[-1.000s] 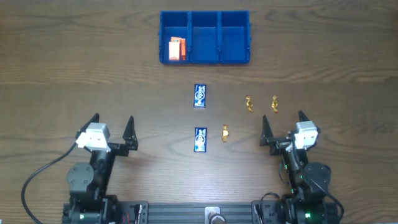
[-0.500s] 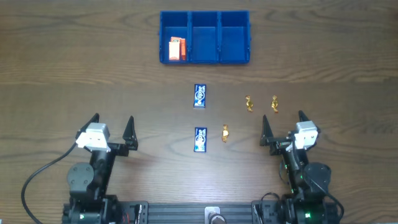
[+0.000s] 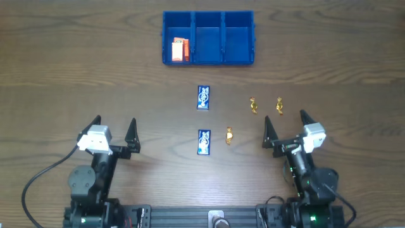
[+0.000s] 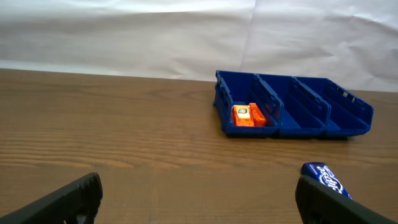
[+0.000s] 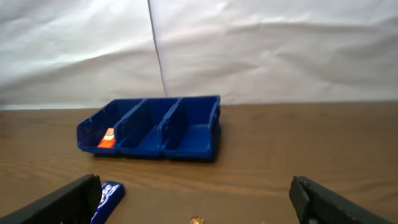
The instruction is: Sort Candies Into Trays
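Note:
A blue three-compartment tray (image 3: 208, 38) stands at the table's far side, with orange candies (image 3: 180, 49) in its left compartment. Two blue-wrapped candies (image 3: 203, 97) (image 3: 204, 142) lie in the middle of the table. Three small gold candies (image 3: 230, 135) (image 3: 253, 105) (image 3: 279, 104) lie to their right. My left gripper (image 3: 114, 132) is open near the front left, with nothing between its fingers. My right gripper (image 3: 285, 129) is open at the front right, just short of the gold candies. The tray (image 4: 292, 113) and a blue candy (image 4: 326, 180) appear in the left wrist view; the right wrist view holds the tray (image 5: 152, 127) and a blue candy (image 5: 108, 198).
The wooden table (image 3: 76, 76) has free room on its left and right sides. A white backdrop (image 4: 124, 31) stands behind the table's far edge.
My right gripper has turned slightly to the left and shifted a little; the left arm and the candies have not moved.

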